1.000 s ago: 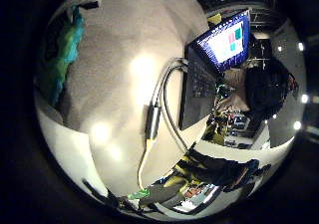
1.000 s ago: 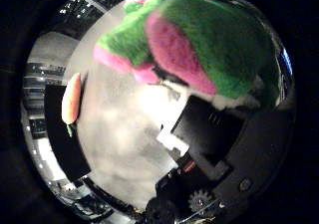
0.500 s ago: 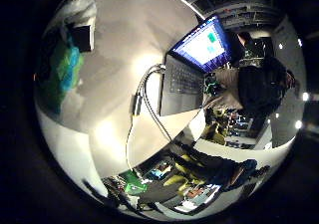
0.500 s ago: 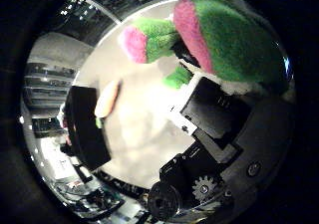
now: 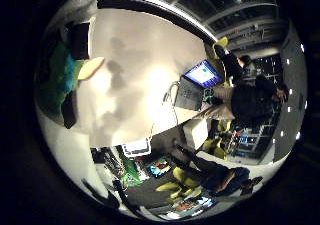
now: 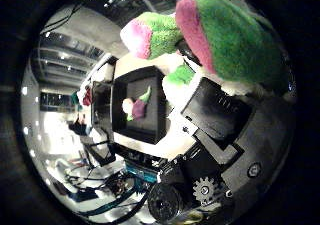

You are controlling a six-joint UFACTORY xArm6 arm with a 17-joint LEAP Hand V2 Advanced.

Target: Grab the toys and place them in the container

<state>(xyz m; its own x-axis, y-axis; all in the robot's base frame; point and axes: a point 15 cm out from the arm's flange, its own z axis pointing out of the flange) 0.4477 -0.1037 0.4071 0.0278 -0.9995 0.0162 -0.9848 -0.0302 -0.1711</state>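
Room with dark ceiling beams surrounds a pale smooth table (image 5: pixel 135 80) carrying an open laptop (image 5: pixel 195 85), while the hand (image 6: pixel 220 135) has its fingers covered in fuzzy green-and-pink plush above a square black container (image 6: pixel 137 105) holding a small toy (image 6: pixel 136 105).

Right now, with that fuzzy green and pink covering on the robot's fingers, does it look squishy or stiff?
Probably squishy: the green and pink plush covering on the fingers has fluffy pile and rounded, bulging shapes.
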